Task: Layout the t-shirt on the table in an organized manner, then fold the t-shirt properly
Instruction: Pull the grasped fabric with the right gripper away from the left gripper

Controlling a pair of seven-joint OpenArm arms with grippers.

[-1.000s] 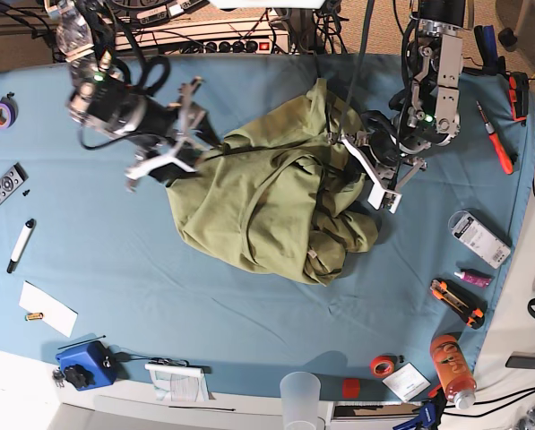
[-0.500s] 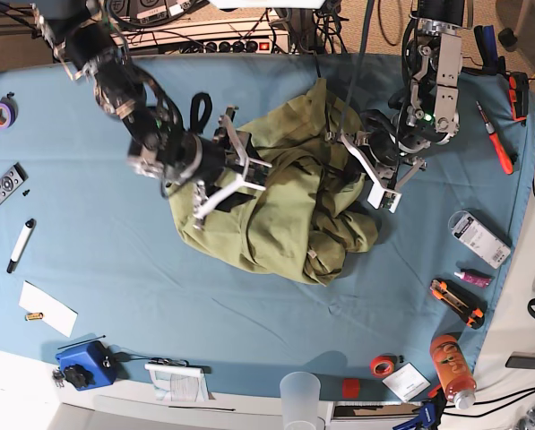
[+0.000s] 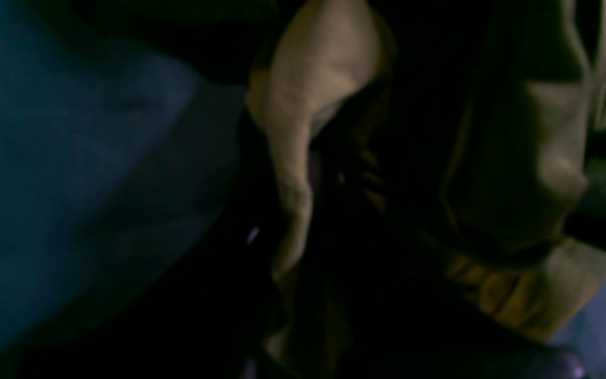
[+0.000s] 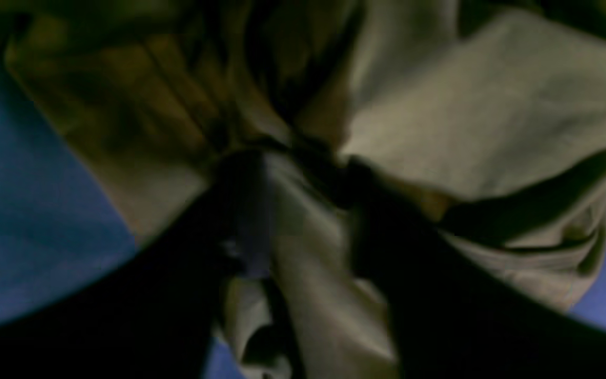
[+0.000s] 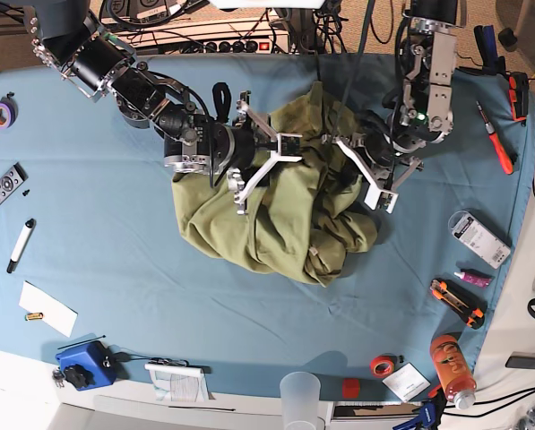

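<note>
A power strip [image 5: 240,42] with a red switch is seen beyond the far edge of the table [image 5: 88,251], amid tangled black cables [image 5: 159,18]. Brownish floor [image 5: 16,49] is visible left of the strip. Even, bright light is cast from above. A pale surface [image 5: 531,296] is seen right of the table.

The t-shirt [image 5: 267,202] is lying bunched near the middle of the table [image 5: 115,269]. The right hand [image 5: 271,152] is sitting on its upper left part, and the left hand [image 5: 361,166] is holding its right part up off the table. A remote [image 5: 2,190] and a marker [image 5: 21,245] are lying close together at the table's left edge, while a bottle [image 5: 452,369] is lying at the lower right corner.
</note>
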